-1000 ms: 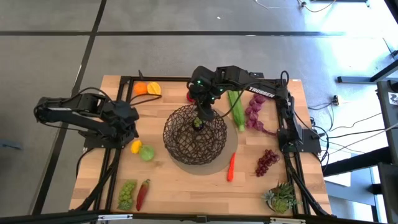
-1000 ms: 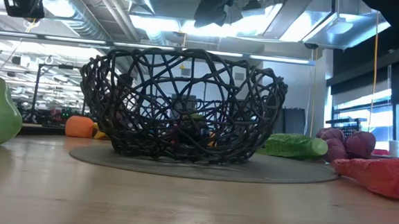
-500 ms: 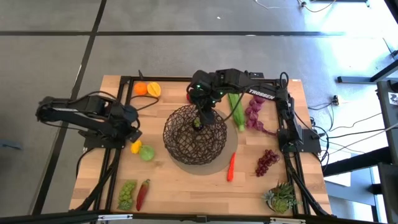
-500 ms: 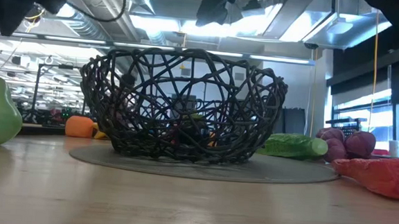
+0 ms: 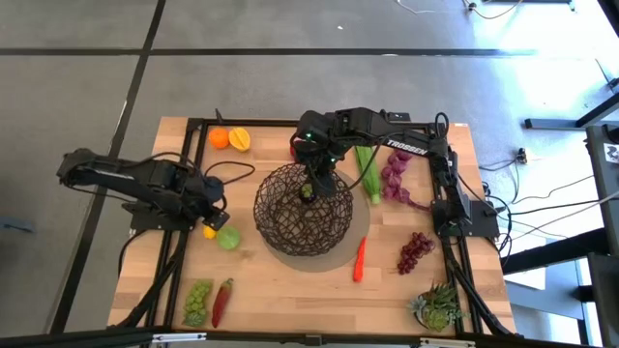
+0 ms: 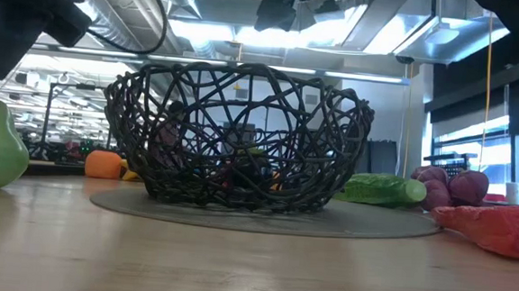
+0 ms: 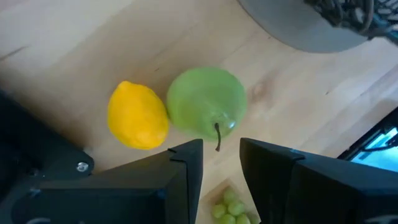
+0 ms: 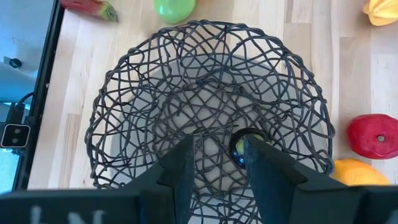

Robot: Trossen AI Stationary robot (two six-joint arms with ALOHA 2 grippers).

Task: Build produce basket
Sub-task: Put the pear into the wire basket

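Observation:
The dark wire-mesh basket [image 5: 304,209] sits on a grey round mat [image 5: 360,230] at the table's middle. My right gripper [image 8: 219,163] hangs over the basket's far part with its fingers apart. A small dark and green thing [image 8: 240,148] shows between them in the basket's bottom. My left gripper [image 7: 221,163] is open just above a green pear [image 7: 208,102], whose stem points at it. A yellow lemon [image 7: 137,116] lies against the pear's side. In the high view, pear [image 5: 229,237] and lemon [image 5: 210,231] lie left of the basket.
Two orange fruits [image 5: 228,138] and a red apple [image 8: 372,135] lie at the far edge. A green stalk [image 5: 368,170] and purple roots [image 5: 397,178] lie right of the basket. Nearer lie an orange-red carrot [image 5: 360,259], purple grapes [image 5: 416,251], green grapes [image 5: 198,302], a red chilli [image 5: 222,302] and a succulent [image 5: 438,307].
My left gripper has moved toward the table's right and near edge and come down over the pear and lemon. My right gripper has stayed over the basket.

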